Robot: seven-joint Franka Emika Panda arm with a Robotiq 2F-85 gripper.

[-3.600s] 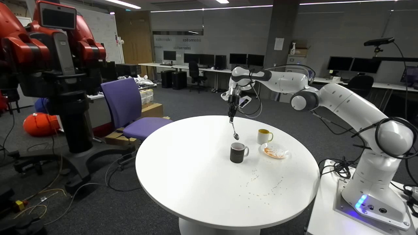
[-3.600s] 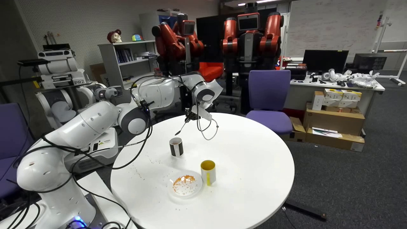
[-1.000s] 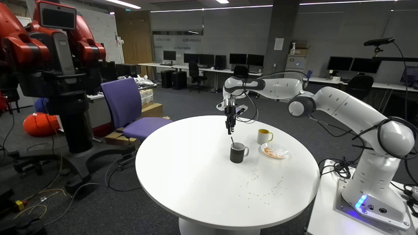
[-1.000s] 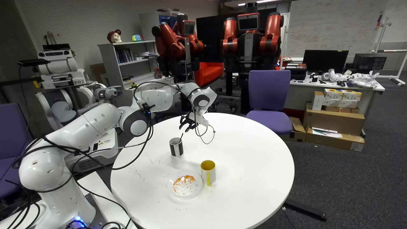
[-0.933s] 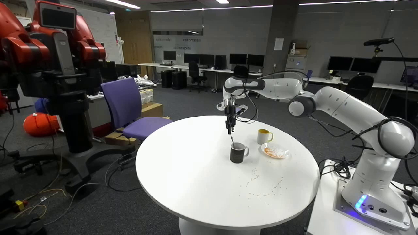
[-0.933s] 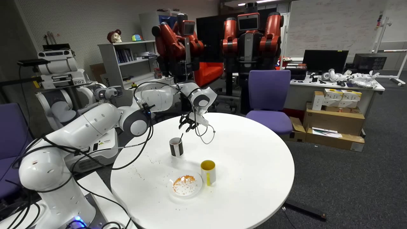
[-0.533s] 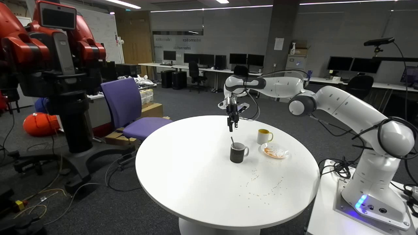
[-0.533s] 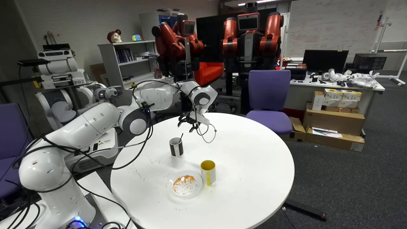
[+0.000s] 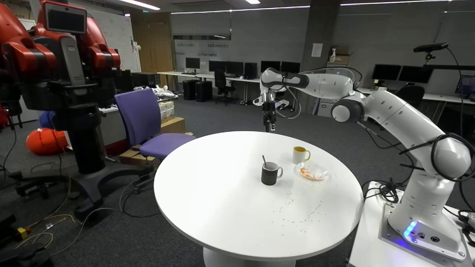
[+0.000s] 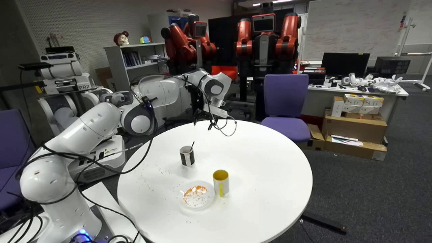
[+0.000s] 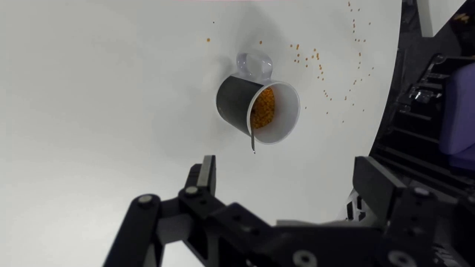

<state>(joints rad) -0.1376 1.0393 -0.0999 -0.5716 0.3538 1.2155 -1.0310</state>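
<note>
My gripper (image 11: 285, 161) is open, its fingers (image 11: 374, 181) wide apart and nothing between them. It hangs above the far part of the round table in both exterior views, clear of every object. Nearest to it is a dark-and-white mug (image 11: 235, 102), upright on the table (image 9: 215, 185). Inside the mug lie small orange grains (image 11: 264, 109). A metal spoon (image 11: 253, 142) leans in this mug, its handle sticking out over the rim on the gripper's side; the spoon's bowl is hidden within.
A white mug with a yellow inside (image 10: 220, 184) stands beside a white plate (image 10: 206, 203) that bears orange grains. Loose grains (image 9: 289, 203) are scattered over the tabletop. A purple chair (image 10: 285, 104) is close to the table's edge. Cables hang along the arm.
Earlier the gripper held the spoon above the dark mug. A second ago the spoon stood in the mug, released. Since then the gripper has opened wider and risen away.
</note>
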